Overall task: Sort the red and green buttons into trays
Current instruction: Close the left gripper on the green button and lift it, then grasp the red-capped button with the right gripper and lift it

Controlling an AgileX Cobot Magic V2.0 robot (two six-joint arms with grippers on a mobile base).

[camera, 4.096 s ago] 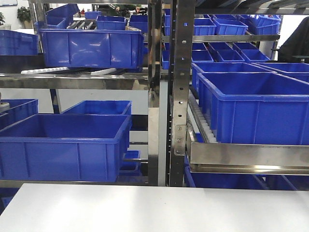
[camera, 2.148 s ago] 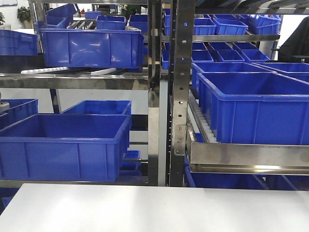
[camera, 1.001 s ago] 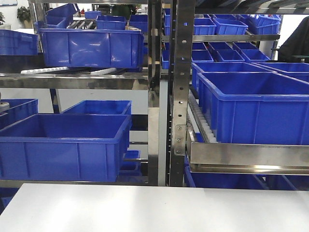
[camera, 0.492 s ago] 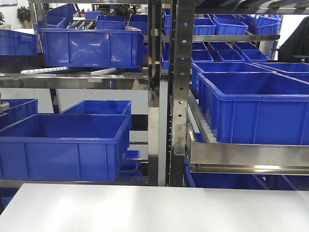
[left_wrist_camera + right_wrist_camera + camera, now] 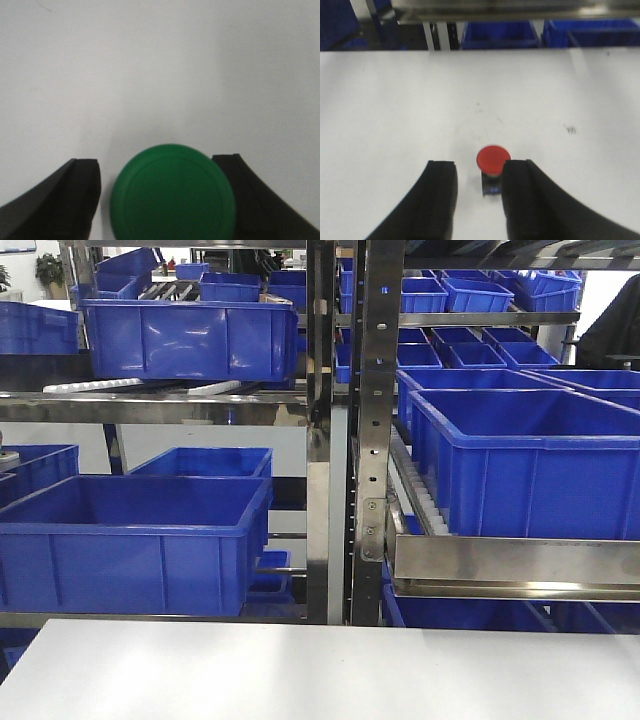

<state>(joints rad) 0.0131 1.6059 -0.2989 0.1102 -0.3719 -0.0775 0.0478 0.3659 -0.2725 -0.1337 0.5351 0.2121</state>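
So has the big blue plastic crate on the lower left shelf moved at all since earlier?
No. The big blue plastic crate keeps its place beside the steel rack upright.

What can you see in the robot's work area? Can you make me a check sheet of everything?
Surface: white table, bare in the front view; faint marks in the right wrist view.
Job's things: green button and red button both on the table; trays not in view.
Clutter: nothing seen.
Grippers: left gripper open, one finger each side of the green button; right gripper open, the red button still ahead of its fingertips.
Cables: nothing seen.
Surroundings: metal rack behind the table, holding blue crates.
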